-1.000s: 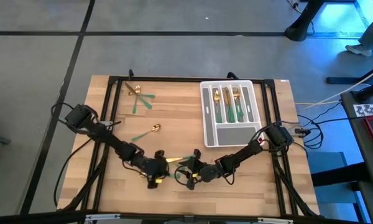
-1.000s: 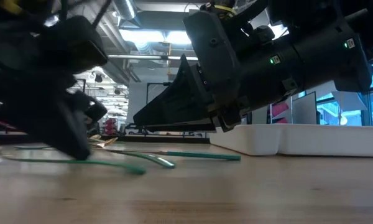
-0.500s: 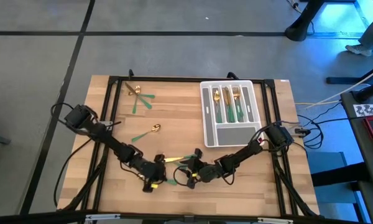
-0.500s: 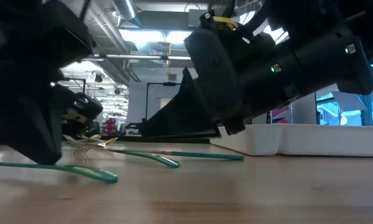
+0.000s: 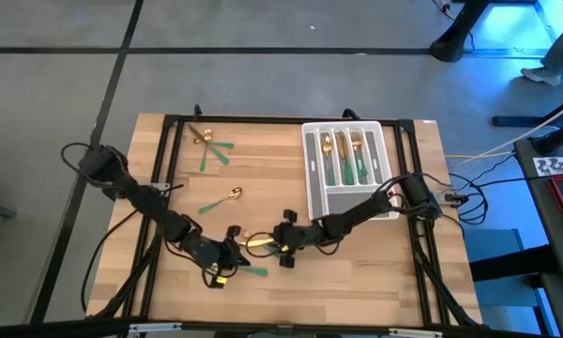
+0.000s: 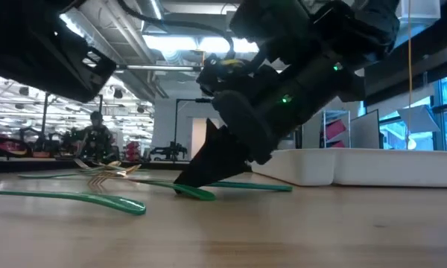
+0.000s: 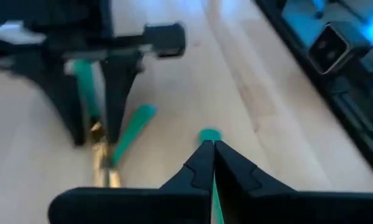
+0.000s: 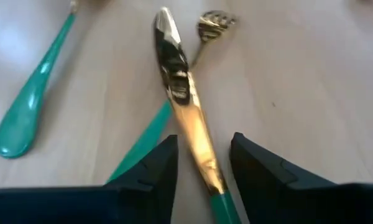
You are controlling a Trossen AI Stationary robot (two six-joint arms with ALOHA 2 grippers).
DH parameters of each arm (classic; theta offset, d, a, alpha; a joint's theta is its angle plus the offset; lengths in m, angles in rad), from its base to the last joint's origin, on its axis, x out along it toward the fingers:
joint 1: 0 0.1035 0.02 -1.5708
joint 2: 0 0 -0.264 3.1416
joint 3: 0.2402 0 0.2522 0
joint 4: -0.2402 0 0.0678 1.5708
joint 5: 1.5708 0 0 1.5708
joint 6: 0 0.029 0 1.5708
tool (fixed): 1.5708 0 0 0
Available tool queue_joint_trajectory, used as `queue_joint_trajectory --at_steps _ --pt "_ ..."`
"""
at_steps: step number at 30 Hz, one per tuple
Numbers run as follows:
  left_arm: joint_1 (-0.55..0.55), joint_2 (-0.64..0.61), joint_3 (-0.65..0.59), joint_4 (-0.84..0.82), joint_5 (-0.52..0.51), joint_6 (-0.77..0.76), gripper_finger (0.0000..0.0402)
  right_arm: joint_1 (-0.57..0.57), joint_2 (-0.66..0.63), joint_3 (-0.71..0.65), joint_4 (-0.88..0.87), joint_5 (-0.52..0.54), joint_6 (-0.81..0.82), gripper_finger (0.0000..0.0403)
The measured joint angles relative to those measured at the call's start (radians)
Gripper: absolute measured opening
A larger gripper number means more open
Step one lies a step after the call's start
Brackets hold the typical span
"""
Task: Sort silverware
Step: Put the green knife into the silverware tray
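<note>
Left gripper (image 5: 227, 266) is raised over the near-left of the table (image 5: 263, 188), fingers pinched right together, and the left wrist view shows only a sliver of green below the tips, so whether it's holding anything is hard to say. A green-handled piece (image 5: 254, 270) lies on the wood just beside it. Across to the middle now: right gripper (image 5: 280, 240) is down at the table with its fingers (image 8: 143, 177) parted, straddling a gold-bladed knife (image 8: 185, 115), lined up along its length, ready for a pick I'd say, but not yet squeezing. A fork (image 8: 208, 28) crosses just beyond. Further back, a spoon (image 5: 223, 198) and a small cluster (image 5: 209, 147) wait unsorted. Over on the right, the slotted tray (image 5: 311, 178) already carries several pieces (image 5: 345, 158); which kind sits in which slot is too small to make out.
</note>
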Motion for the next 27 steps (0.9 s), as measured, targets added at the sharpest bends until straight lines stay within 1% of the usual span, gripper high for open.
queue_joint_trajectory --at_steps 3,7,8,10,14,16,19,23,25,27 --pt "-0.02 -0.004 -0.004 -0.067 -0.059 -0.044 0.0002 0.002 -0.001 0.002 -0.023 0.033 0.023 0.0111" --pt "-0.032 -0.002 -0.015 -0.152 -0.125 -0.163 0.0004 0.017 -0.011 0.0 -0.037 0.062 0.082 0.003" --pt "-0.032 -0.002 -0.023 -0.173 -0.141 -0.203 0.0004 0.017 -0.016 0.0 -0.044 0.075 0.115 0.0026" --pt "-0.031 -0.002 -0.035 -0.216 -0.158 -0.267 0.0002 0.027 -0.027 -0.002 -0.071 0.11 0.214 0.0027" --pt "-0.029 -0.002 -0.079 -0.222 -0.206 -0.331 0.0003 0.045 -0.039 -0.003 -0.115 0.18 0.452 0.0058" --pt "-0.029 -0.002 -0.104 -0.221 -0.233 -0.36 0.0006 0.057 -0.039 -0.003 -0.118 0.204 0.494 0.0063" --pt "-0.029 -0.002 -0.143 -0.216 -0.251 -0.419 0.0006 0.087 -0.039 0.0 -0.122 0.26 0.492 0.0053" --pt "-0.029 -0.002 -0.184 -0.186 -0.253 -0.476 0.0002 0.13 -0.039 0.026 -0.123 0.394 0.458 0.0034" --pt "-0.029 -0.002 -0.188 -0.184 -0.258 -0.48 0.0002 0.135 -0.04 0.036 -0.141 0.431 0.512 0.0032" --pt "-0.029 -0.002 -0.189 -0.181 -0.272 -0.455 0.0004 0.122 -0.039 0.04 -0.175 0.436 0.577 0.0036"
